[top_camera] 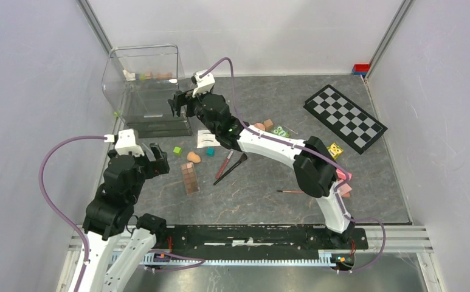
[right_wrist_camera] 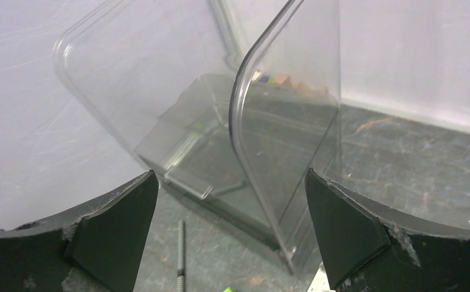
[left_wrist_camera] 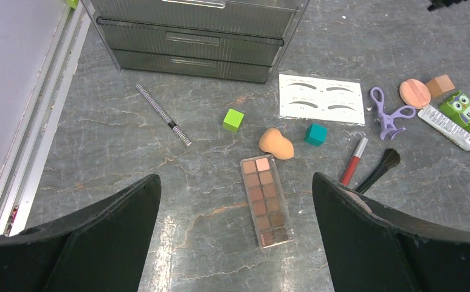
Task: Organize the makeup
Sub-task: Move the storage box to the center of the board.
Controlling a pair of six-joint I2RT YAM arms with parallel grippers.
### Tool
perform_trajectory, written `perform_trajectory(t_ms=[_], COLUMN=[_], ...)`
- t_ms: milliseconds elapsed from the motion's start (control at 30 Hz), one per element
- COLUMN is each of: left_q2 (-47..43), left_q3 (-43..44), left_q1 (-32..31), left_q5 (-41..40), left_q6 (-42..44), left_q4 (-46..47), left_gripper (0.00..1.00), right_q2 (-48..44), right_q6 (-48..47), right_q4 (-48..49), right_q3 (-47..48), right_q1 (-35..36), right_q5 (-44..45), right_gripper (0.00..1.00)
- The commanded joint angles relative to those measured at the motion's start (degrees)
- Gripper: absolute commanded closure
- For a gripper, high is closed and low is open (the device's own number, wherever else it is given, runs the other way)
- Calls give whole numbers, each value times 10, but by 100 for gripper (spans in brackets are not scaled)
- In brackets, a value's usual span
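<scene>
1. Both end effectors gape wide and empty. Our left end effector hovers over the grey surface; our right end effector faces the clear plastic drawer organiser.
2. We judge little done: just ahead of the left one lies the brown eyeshadow palette, with the peach teardrop sponge and white eyebrow card beyond.
3. A green cube and a teal cube flank the sponge, crowding it.

Green owl piece: no readable word. Eyebrow card print illegible.

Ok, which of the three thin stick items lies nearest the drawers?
The silver pencil, alone left of the green cube; the red pencil and black brush lie together right of the palette.
</scene>
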Motion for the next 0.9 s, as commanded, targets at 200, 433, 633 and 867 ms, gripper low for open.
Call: perform_trajectory(t_ms=[200, 433, 633, 867], left_q2=[-3, 25, 103, 227], left_q3=[-4, 26, 102, 186], left_q1=[3, 3, 3, 3], left_q5=[-2, -20, -21, -86], left_q6=[23, 16, -1, -60], left_q4=[21, 22, 56, 142], left_gripper=[0, 0, 0, 0], right_q2=[83, 75, 74, 63], right_q6=[-30, -7, -35, -41], right_q4=[-16, -38, -32, -26], right_q3=[155, 161, 177, 186], right_q1=[-65, -113, -116, -123], right_q5=[24, -33, -75, -133], right_gripper=[11, 15, 15, 15])
